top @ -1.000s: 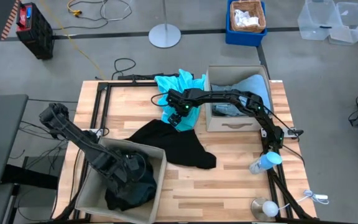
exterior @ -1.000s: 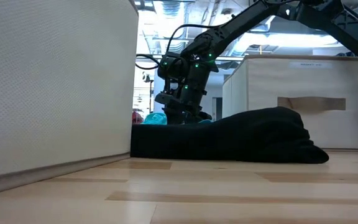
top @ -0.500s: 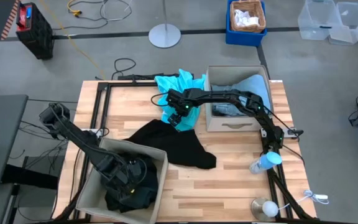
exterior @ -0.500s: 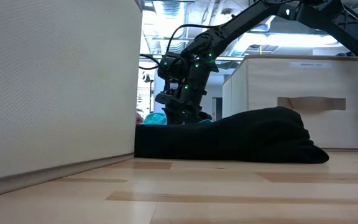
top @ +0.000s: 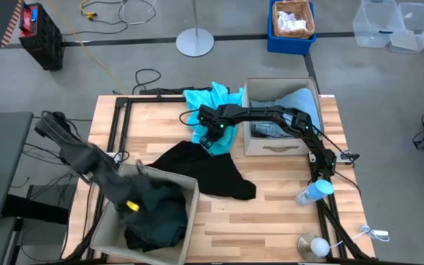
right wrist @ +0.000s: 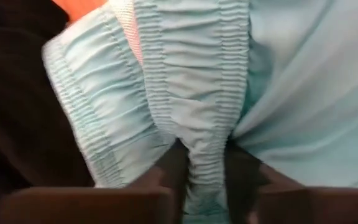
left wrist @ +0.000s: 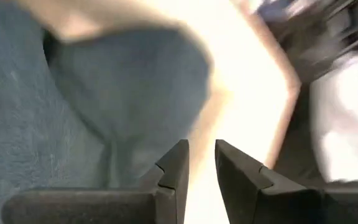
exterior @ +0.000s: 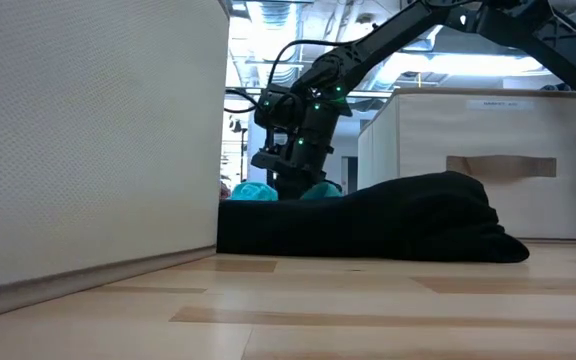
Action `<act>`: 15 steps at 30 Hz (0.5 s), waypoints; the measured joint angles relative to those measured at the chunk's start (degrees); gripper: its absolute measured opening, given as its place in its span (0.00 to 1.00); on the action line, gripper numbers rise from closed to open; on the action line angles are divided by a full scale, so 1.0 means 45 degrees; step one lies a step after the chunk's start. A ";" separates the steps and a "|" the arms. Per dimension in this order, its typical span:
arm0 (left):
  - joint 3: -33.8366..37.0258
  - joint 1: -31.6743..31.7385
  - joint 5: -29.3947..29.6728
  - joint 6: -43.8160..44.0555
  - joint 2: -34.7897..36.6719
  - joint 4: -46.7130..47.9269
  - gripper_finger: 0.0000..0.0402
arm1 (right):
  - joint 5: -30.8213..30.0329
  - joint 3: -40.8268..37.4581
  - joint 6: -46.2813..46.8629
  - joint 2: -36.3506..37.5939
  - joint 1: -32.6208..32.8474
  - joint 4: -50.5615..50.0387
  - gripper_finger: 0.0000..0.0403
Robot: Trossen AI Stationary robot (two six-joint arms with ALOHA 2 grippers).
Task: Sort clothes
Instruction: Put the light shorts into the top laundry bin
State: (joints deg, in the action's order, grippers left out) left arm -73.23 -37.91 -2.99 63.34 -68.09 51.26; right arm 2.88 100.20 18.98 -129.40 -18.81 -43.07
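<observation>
Now my right gripper (top: 213, 139) clenches the turquoise garment (top: 210, 103) at the black garment's (top: 201, 171) twelve o'clock; my left gripper (left wrist: 201, 163) hangs nearly closed, empty, over the dark green garment (top: 155, 221).

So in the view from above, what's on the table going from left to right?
Beige bin with dark green garment → black garment → turquoise garment pinched by right gripper → second bin holding pale blue garment.

overhead, table-level, two wrist close-ups

Turquoise garment (top: 212, 99), black garment (top: 205, 171), dark green garment (top: 157, 217), beige bin (top: 280, 148).
</observation>
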 joint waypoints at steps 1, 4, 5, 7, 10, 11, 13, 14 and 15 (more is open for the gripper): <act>-0.0287 -0.0001 0.0360 0.0074 0.0302 0.0010 0.19 | 0.0000 0.0000 -0.0004 -0.0005 -0.0004 -0.0001 0.19; -0.1160 0.0000 0.2013 -0.0140 0.1050 0.0006 0.18 | 0.0000 0.0000 -0.0236 -0.0005 0.0002 0.0007 0.05; -0.1433 0.0000 0.2645 -0.0395 0.1257 -0.0009 0.18 | 0.0000 0.0000 -0.0335 -0.0002 0.0028 0.0024 0.03; -0.2015 0.0000 0.3879 -0.1080 0.1574 -0.0032 0.18 | -0.0005 0.0005 -0.0518 0.0005 0.0079 0.0038 0.03; -0.2859 0.0000 0.5855 -0.2666 0.1796 -0.0382 0.18 | -0.0030 -0.0020 -0.0833 0.0260 0.0151 0.0004 0.01; -0.3136 0.0000 0.6522 -0.3266 0.1809 -0.0473 0.18 | -0.0115 -0.0046 -0.0960 0.0418 0.0196 0.0000 0.01; -0.3623 0.0000 0.7844 -0.4380 0.1805 -0.0616 0.18 | -0.0422 -0.0073 -0.1227 0.0874 0.0283 -0.0068 0.01; -0.3808 0.0000 0.8470 -0.4833 0.1805 -0.0622 0.18 | -0.0570 -0.0070 -0.1424 0.1183 0.0312 -0.0020 0.01; -0.3969 0.0000 0.9113 -0.5184 0.1800 -0.0626 0.18 | -0.0691 -0.0056 -0.1595 0.1510 0.0359 0.0023 0.01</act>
State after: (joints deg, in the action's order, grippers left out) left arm -91.09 -37.91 38.02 40.02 -59.99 48.44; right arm -0.23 99.95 11.80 -122.61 -17.19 -42.97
